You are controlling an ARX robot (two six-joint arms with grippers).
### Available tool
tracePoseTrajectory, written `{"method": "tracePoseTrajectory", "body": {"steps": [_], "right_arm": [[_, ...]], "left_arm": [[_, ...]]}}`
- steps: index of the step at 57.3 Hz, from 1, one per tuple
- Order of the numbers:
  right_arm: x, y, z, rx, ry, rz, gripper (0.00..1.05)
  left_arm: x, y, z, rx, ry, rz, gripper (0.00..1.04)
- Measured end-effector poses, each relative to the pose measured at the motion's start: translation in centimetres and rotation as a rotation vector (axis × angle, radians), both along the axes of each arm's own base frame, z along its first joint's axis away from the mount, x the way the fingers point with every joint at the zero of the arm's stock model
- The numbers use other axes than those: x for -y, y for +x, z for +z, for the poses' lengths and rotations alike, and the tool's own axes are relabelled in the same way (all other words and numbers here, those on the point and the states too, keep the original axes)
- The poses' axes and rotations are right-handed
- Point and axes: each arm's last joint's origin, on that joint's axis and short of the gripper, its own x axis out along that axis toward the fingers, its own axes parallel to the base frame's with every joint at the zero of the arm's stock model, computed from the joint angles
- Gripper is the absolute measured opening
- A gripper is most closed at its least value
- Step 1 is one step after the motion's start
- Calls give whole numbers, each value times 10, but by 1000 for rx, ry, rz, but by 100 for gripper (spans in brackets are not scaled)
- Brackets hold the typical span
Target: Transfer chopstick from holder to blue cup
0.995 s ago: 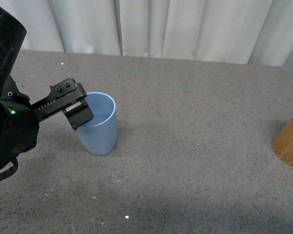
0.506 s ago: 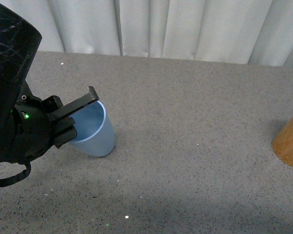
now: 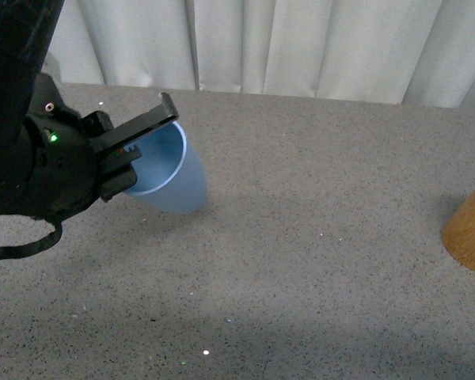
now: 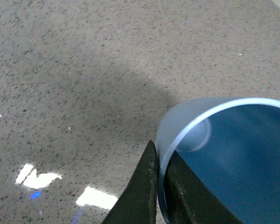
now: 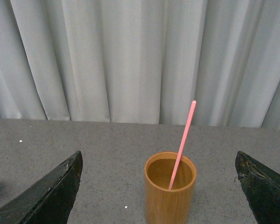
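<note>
Pink chopstick standing in the wooden holder, lower end inside, leaning against the rim, upper end well above it. Not yet gripped by anything. Nothing else visible in the holder.

Right end effector facing the holder, spread wide, one finger out to each side of it, both well apart from holder and chopstick.

Blue cup well apart from the holder, far across the grey bench on the robot's left side. Tilted steeply, mouth turned toward the robot, inside bare. Pinched at the rim by the left end effector, one finger inside the wall and one outside, clamped narrow on it. Hard to tell whether the cup's base touches the bench.

Step in hand, by judgement: positioning the cup with the left arm, ahead of the pick from the holder.

Next, probably: bring the right end effector down over the holder, close on the chopstick's upper part above the rim, lift straight out. Meanwhile, steady the cup with its mouth open to receive. Main risk: a glancing grip knocking the thin stick sideways.
</note>
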Motion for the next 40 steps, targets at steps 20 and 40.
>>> {"method": "tracePoseTrajectory", "body": {"steps": [20, 40], "right_arm": [[0, 0, 0, 0, 0, 0, 95], [0, 0, 0, 0, 0, 0, 95]], "left_arm": [[40, 16, 18, 32, 88, -130, 4], [65, 17, 10, 2, 203, -217, 4]]}}
